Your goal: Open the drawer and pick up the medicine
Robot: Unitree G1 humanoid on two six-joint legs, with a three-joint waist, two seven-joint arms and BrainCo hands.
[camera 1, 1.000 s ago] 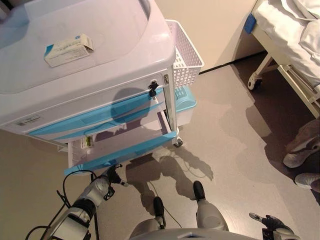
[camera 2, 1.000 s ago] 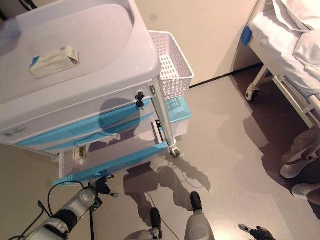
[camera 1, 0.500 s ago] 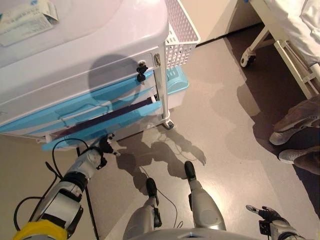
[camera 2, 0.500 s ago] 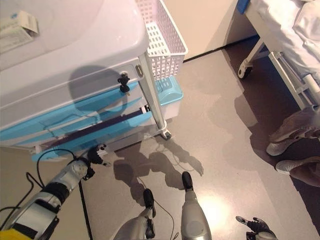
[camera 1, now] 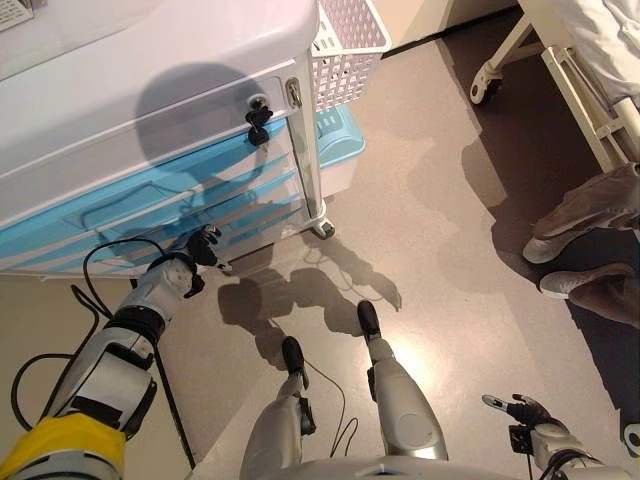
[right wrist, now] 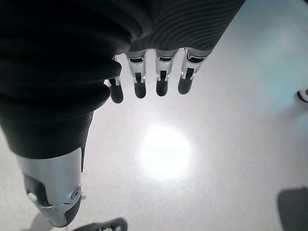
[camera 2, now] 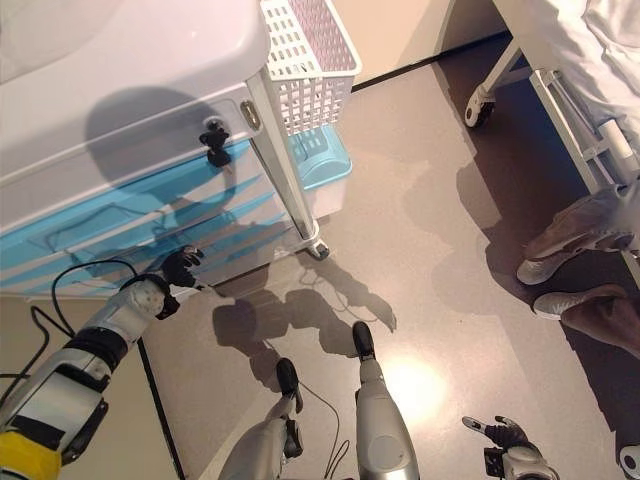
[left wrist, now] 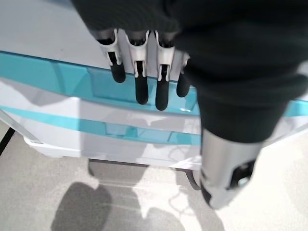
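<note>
Fingers (left wrist: 140, 86) of my left hand (camera 1: 196, 252) hang straight and relaxed in the left wrist view, thumb apart, holding nothing; their dark tips show in front of a blue drawer front (left wrist: 57, 82), and I cannot tell whether they touch it. From the left eye view, my left arm reaches forward and up from the lower left, the hand low beside the cart (camera 1: 150, 90), just off its lowest blue drawers (camera 1: 130, 215), which all sit closed with their long fronts running across the cart. A white basket (camera 1: 345, 35) hangs on the cart's right side. The medicine box (camera 1: 12, 10) shows only as a corner at the top left edge of the left eye view. My right hand (camera 1: 515, 410) hangs low at the lower right. In the right wrist view its fingers (right wrist: 161, 79) are loosely extended over bare floor (right wrist: 231, 120), empty. A person's shoes (camera 2: 570, 240) stand beside a bed frame (camera 2: 540, 90).
</note>
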